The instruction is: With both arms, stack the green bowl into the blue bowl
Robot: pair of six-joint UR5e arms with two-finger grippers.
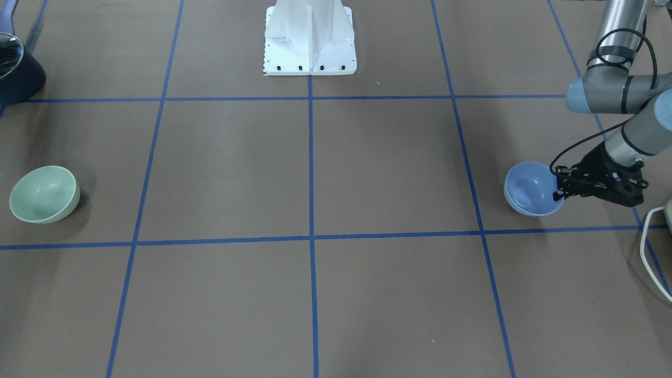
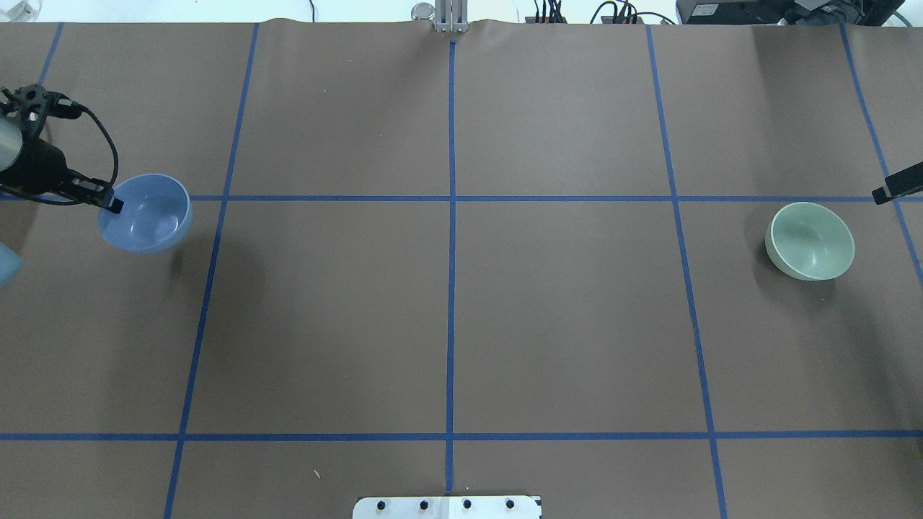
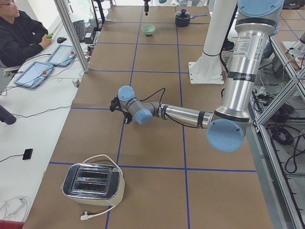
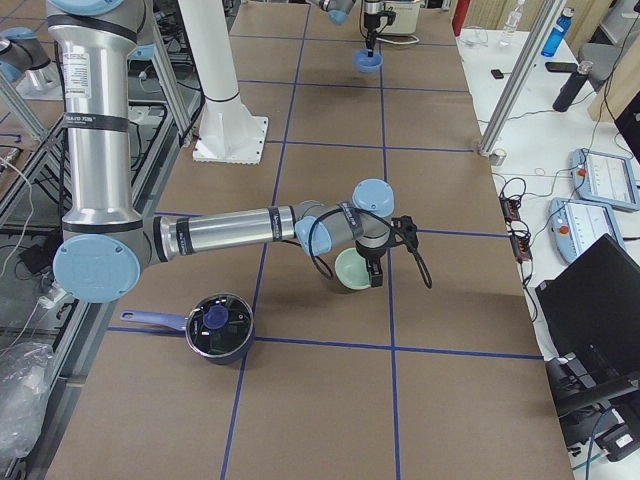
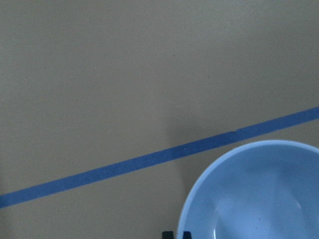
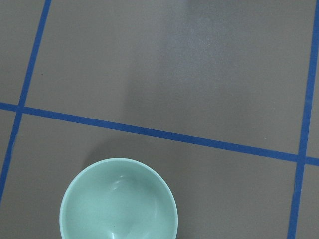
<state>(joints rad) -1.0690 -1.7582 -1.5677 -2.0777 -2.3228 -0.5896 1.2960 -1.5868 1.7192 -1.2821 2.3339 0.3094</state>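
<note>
The blue bowl (image 2: 148, 214) is at the table's left end, also in the front view (image 1: 530, 189) and the left wrist view (image 5: 259, 194). My left gripper (image 2: 112, 204) is shut on its left rim, one finger inside (image 1: 559, 190), and the bowl looks slightly raised. The green bowl (image 2: 811, 240) sits upright on the table at the right end (image 1: 44, 194). It fills the bottom of the right wrist view (image 6: 118, 199). My right gripper (image 2: 898, 184) shows only as a black tip beside and above it. I cannot tell whether that gripper is open or shut.
A dark pot with a lid (image 4: 218, 328) stands near the robot's right side (image 1: 10, 63). A toaster (image 3: 93, 181) with a white cable sits at the left end. The white pedestal base (image 1: 310, 37) is at the middle of the robot's edge. Blue tape lines grid the brown table.
</note>
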